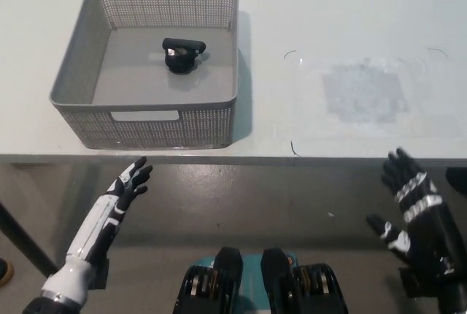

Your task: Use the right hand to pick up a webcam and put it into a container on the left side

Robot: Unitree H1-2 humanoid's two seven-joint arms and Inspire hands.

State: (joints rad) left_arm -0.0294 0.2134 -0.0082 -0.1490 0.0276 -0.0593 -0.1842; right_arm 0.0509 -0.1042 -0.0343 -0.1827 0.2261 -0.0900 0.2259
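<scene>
Head view
Progress: looks done; the webcam (183,54) lies inside the basket (80,80), nothing left to move.
Basket: grey mesh, on the table's (328,22) left part, holding only the webcam.
Right hand (408,208): below the table edge, fingers apart, empty.
Left hand (120,191): resting low at left, fingers apart, empty.

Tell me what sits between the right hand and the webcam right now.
In the head view, the webcam lies inside the grey basket; its right wall and bare white table separate it from the right hand, open below the table edge.
</scene>
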